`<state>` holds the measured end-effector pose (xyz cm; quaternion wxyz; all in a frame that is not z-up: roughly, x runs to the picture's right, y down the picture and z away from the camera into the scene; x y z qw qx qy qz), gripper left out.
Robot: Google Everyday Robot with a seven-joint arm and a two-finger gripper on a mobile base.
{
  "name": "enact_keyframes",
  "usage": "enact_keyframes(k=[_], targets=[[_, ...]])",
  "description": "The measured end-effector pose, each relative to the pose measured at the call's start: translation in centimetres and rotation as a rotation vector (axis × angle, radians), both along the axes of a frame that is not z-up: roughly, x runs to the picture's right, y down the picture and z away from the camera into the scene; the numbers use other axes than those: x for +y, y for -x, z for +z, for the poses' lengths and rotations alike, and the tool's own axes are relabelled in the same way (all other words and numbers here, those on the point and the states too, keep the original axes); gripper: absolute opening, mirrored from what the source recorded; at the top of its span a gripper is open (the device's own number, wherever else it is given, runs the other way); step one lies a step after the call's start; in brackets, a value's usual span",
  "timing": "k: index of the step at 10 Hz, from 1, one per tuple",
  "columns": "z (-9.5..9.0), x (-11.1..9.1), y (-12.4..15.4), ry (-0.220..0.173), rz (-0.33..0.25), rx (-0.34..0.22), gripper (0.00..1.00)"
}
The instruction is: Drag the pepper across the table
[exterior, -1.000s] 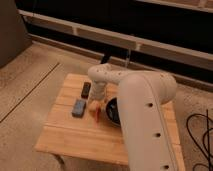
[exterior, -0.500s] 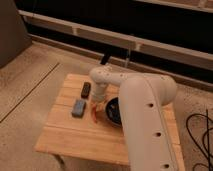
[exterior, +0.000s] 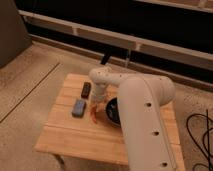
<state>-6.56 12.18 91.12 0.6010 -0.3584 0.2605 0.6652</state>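
The pepper (exterior: 94, 114) is a thin red-orange chili lying on the light wooden table (exterior: 75, 137), just left of the dark bowl (exterior: 112, 111). My white arm reaches in from the lower right and bends down over the table's middle. My gripper (exterior: 97, 103) points down at the pepper's upper end, gripping it between its closed fingers. The arm hides part of the bowl.
A blue-grey rectangular block (exterior: 78, 107) lies left of the pepper. A small black oblong object (exterior: 86, 89) lies behind it. Black cables (exterior: 202, 135) lie on the floor at the right. A light wall ledge runs behind the table.
The gripper and the pepper have hardly moved; the pepper stays beside the bowl in the gripper.
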Motion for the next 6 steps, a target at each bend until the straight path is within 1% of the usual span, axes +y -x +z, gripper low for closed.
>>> enact_keyframes(k=[1, 2, 3, 4, 5, 6], targets=[[-0.7, -2.4, 0.4, -0.063, -0.02, 0.0, 0.0], [-2.2, -5.4, 1.4, -0.149, -0.055, -0.009, 0.0], [-3.5, -7.3, 2.3, -0.203, -0.086, -0.018, 0.0], [-5.1, -9.4, 3.2, -0.266, -0.113, -0.03, 0.0], [-6.5, -10.9, 3.7, -0.312, -0.137, -0.035, 0.0], [-8.1, -12.4, 4.4, -0.349, -0.159, -0.042, 0.0]])
